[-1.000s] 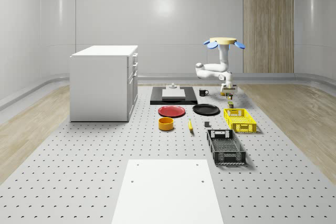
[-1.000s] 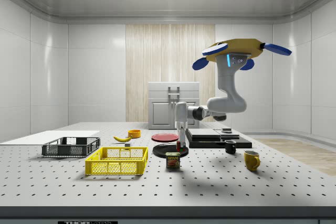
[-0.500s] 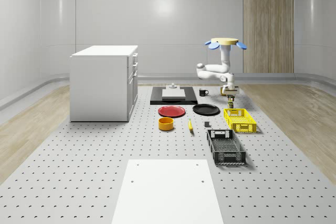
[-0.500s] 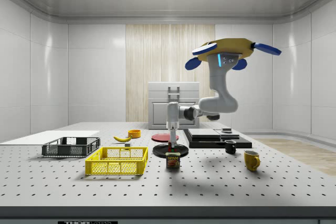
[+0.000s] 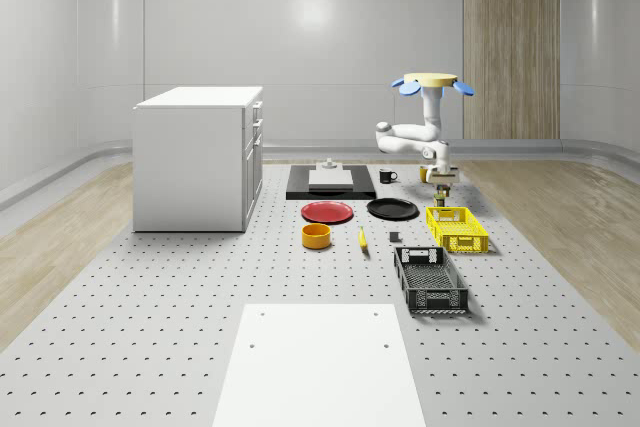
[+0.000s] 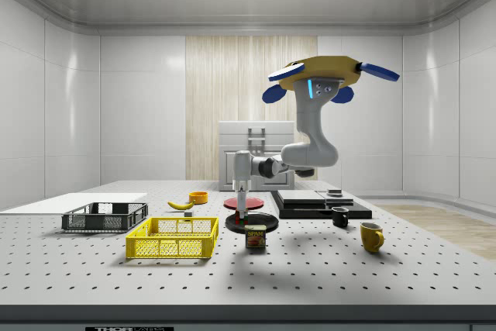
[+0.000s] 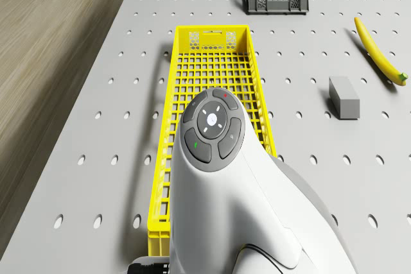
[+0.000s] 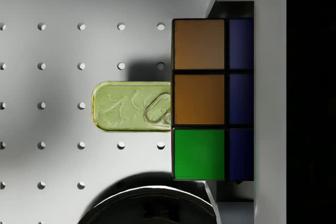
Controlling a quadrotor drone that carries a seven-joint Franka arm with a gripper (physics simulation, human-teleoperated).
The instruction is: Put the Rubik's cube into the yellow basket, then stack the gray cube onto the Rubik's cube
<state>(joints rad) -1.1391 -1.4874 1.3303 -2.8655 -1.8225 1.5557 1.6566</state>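
- The pincer [image 6: 242, 211] is clamped on the Rubik's cube [image 8: 199, 99], carried aloft above the Spam can [image 6: 256, 236].
- Over the last second the drone [image 6: 325, 75] has drifted toward the yellow basket [image 7: 212, 126], which lies just ahead of the pincer.
- The cube's drop looks close; the gray cube [image 7: 344, 97] waits on the tabletop [image 7: 308, 49], beyond the basket.

whole-scene view: high, far back, facing the length of the counter [image 5: 150, 347] toward the rear wall. side view: low, near counter height, looking across it. both share the yellow basket [image 5: 456, 229] and drone [image 6: 322, 75]. drone view: steeply down over the basket. wrist view: close, straight down at the rubik's cube [image 8: 202, 98].
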